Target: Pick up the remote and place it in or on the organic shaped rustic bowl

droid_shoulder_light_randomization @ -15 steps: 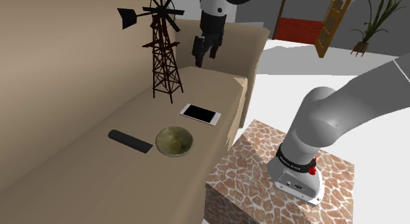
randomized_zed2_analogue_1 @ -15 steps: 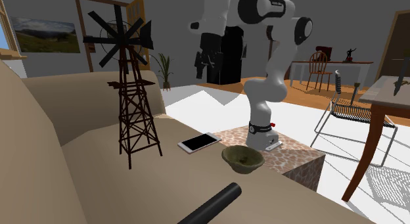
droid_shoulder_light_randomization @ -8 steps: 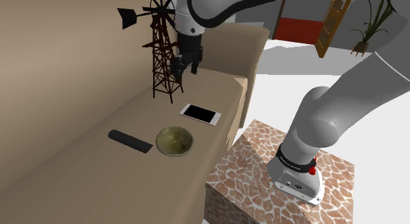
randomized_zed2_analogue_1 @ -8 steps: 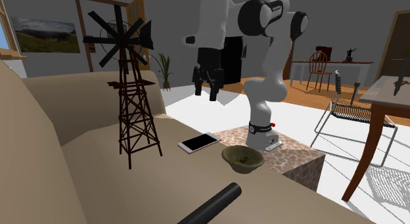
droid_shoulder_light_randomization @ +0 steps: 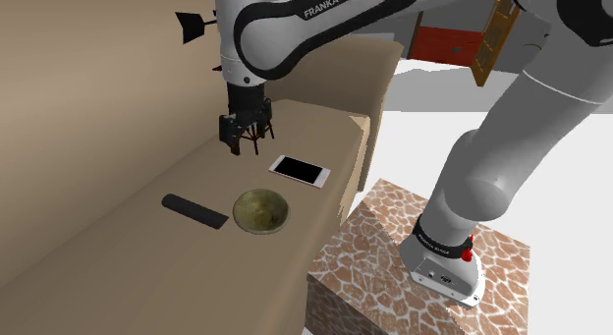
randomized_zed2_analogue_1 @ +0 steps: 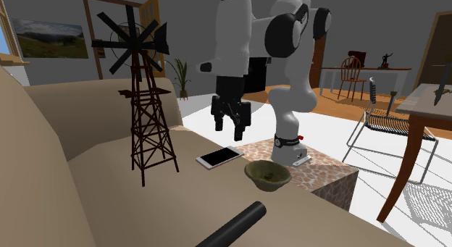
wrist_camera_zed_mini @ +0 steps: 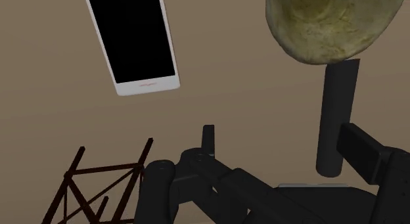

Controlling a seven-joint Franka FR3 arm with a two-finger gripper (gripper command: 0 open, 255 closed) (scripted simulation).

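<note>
The remote (droid_shoulder_light_randomization: 195,211), a slim black bar, lay flat on the tan sofa seat (droid_shoulder_light_randomization: 118,269) in the lower left-centre of the shoulder view, with nothing gripping it. In the second exterior view the remote (randomized_zed2_analogue_1: 232,227) ran off the bottom edge near the middle. Just to its right in the shoulder view sat the bowl (droid_shoulder_light_randomization: 260,210), a mottled olive-brown dish with an uneven rim, upright and close beside the remote with a narrow gap between them. In the wrist view the remote (wrist_camera_zed_mini: 338,117) showed as a dark bar whose one end met the rim of the bowl (wrist_camera_zed_mini: 328,22). A white-framed smartphone (droid_shoulder_light_randomization: 300,170) with a black screen lay face up on the seat, above and to the right of the bowl in the shoulder view and apart from it. The tool (droid_shoulder_light_randomization: 243,143) hung in the air over the seat in the upper centre-left of the shoulder view, well apart from the remote. Its two black fingers pointed down and stood apart with nothing between them. In the second exterior view the tool (randomized_zed2_analogue_1: 230,127) hung above the smartphone (randomized_zed2_analogue_1: 219,157). A dark lattice windmill model (randomized_zed2_analogue_1: 148,95) stood upright on the seat at the left of that view. The white arm (droid_shoulder_light_randomization: 295,33) stretched across the top of the shoulder view from its stand (droid_shoulder_light_randomization: 383,274), a box patterned in brown and cream patches at the lower right.
</note>
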